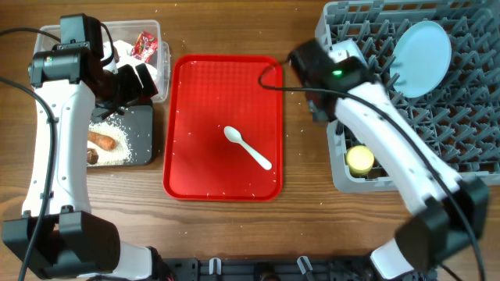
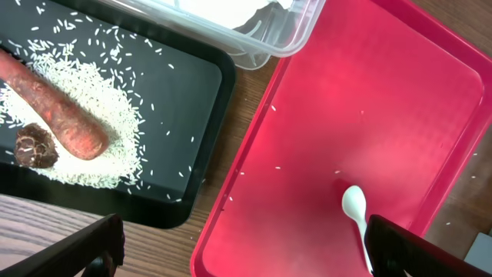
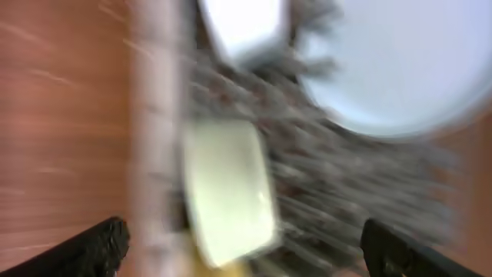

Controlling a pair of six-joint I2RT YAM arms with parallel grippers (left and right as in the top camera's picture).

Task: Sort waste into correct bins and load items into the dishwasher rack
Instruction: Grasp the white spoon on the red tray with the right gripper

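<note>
Spoon well apart from either end effector [image 2: 246,258]

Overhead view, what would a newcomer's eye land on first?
The bright red tray at centre, with a lone white spoon on it. Then the pale-blue plate propped in the grey rack at right, and the carrot on rice at left.

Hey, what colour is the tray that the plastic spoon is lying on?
Red. The tray under the spoon shows best in the overhead view.
</note>
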